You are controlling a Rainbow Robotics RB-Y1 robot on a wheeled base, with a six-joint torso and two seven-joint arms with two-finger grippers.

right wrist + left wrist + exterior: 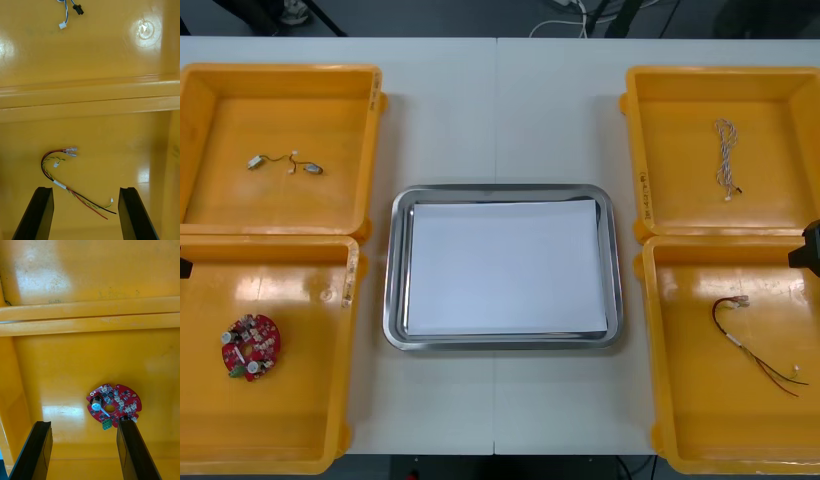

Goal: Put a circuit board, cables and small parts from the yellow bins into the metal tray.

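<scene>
left gripper [84, 423]: spread, circuit board [114, 405] below, close by one fingertip | right gripper [86, 188]: spread, red and yellow cable [59, 183] below, between fingers

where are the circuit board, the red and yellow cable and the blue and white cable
circuit board [250, 346], front view, centre of the red disc
red and yellow cable [59, 183], right wrist view, its white band
blue and white cable [725, 155], front view, middle of the twisted run

Light table [498, 110] with a centre seam, dark floor [460, 18] and loose cords [565, 25] beyond its far edge.
</scene>
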